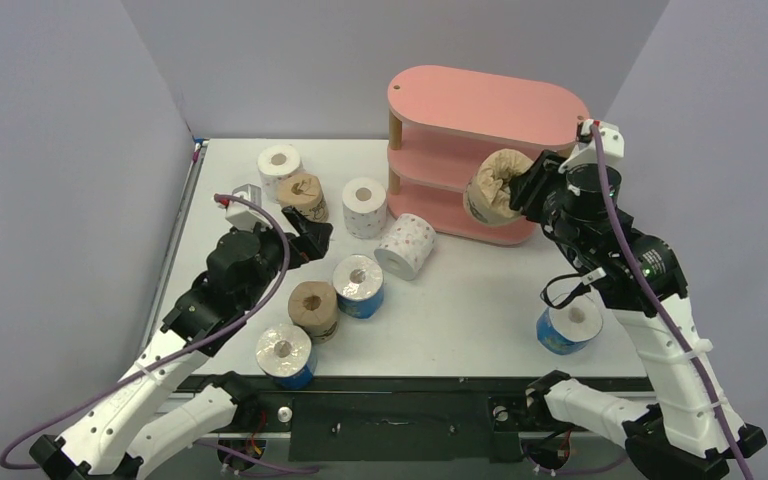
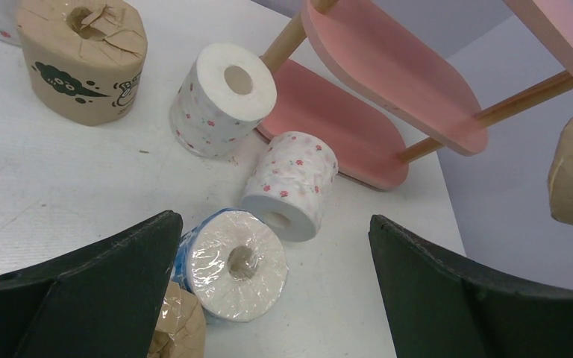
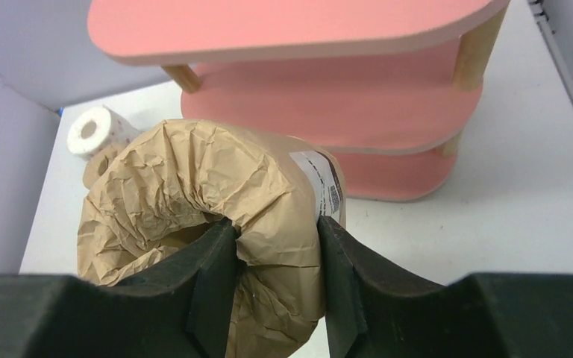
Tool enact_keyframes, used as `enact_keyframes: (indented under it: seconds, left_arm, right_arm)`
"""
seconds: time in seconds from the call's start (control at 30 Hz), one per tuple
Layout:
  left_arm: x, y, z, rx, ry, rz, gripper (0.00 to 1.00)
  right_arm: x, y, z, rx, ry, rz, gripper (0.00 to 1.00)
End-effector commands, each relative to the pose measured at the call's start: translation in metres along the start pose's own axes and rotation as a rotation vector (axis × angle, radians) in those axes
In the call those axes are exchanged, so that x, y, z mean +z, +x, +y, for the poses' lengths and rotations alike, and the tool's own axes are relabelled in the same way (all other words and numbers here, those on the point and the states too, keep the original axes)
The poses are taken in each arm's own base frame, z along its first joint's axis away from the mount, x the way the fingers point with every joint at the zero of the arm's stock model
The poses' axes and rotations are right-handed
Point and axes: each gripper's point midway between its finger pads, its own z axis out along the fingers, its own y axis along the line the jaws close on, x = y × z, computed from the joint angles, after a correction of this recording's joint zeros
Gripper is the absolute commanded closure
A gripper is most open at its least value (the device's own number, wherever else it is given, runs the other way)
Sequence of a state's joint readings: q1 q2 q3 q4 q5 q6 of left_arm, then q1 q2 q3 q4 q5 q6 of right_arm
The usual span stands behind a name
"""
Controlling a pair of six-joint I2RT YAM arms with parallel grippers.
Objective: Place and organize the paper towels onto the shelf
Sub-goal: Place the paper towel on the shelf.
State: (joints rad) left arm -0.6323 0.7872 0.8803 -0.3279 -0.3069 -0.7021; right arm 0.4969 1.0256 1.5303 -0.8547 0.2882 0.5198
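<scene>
We see the right gripper (image 1: 516, 190) closed partway on a brown roll (image 1: 493, 187). In the right wrist view one finger (image 3: 209, 276) sits inside the roll's crumpled hollow end and the other presses on the outside, so the wrapped wall is pinched between them. This roll is held tilted above the desk (image 1: 480, 290), just in front of the right half of the pink shelf (image 1: 480, 105) and about level with its top board; we cannot tell whether it touches the shelf. The shelf stands at the far side of the desk, right of centre. The left gripper (image 1: 312, 236) is spread wide with nothing in it, hovering over the rolls on the left half of the desk. Its wrist view looks down between the fingers at an upright blue roll (image 2: 231, 262) and, just beyond it, a white dotted roll lying on its side (image 2: 291, 183). Farther back on the desk stand an upright white roll (image 1: 364, 205), a second brown roll (image 1: 303, 196) and, touching that one, a far white roll (image 1: 279, 163). Nearer the arms, a third brown roll (image 1: 313, 308) stands just beside the blue one, with a near blue roll (image 1: 284, 352) at the front edge. A lone blue roll (image 1: 568, 326) stands well apart on the right, beside the right arm.
</scene>
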Motion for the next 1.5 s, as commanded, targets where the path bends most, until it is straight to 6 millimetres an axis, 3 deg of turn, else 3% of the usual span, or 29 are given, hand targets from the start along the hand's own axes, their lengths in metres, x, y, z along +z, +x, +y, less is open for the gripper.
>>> enact_keyframes:
  seconds: [0.0, 0.33, 0.53, 0.73, 1.03, 1.47]
  left_arm:
    - [-0.009, -0.021, -0.007, -0.022, 0.023, -0.072, 0.03]
    - [-0.011, -0.010, -0.002, -0.052, 0.020, -0.043, 0.04]
    - [-0.008, 0.004, -0.001, -0.081, 0.036, -0.014, 0.04]
    - [-0.012, 0.004, 0.002, -0.080, 0.036, -0.019, 0.03]
    - [-0.017, 0.022, 0.000, -0.140, 0.074, 0.041, 0.03]
    - [-0.022, 0.039, 0.012, -0.175, 0.056, 0.080, 0.03]
  right_arm:
    - [-0.011, -0.054, -0.009, 0.048, 0.059, -0.144, 0.63]
    - [-0.010, -0.127, -0.043, 0.202, 0.226, -0.339, 0.61]
    - [0.001, -0.154, -0.060, 0.297, 0.277, -0.403, 0.61]
    - [0.016, -0.176, -0.069, 0.343, 0.301, -0.437, 0.61]
    - [0.036, -0.193, -0.078, 0.394, 0.299, -0.457, 0.62]
    - [0.070, -0.199, -0.076, 0.442, 0.260, -0.453, 0.61]
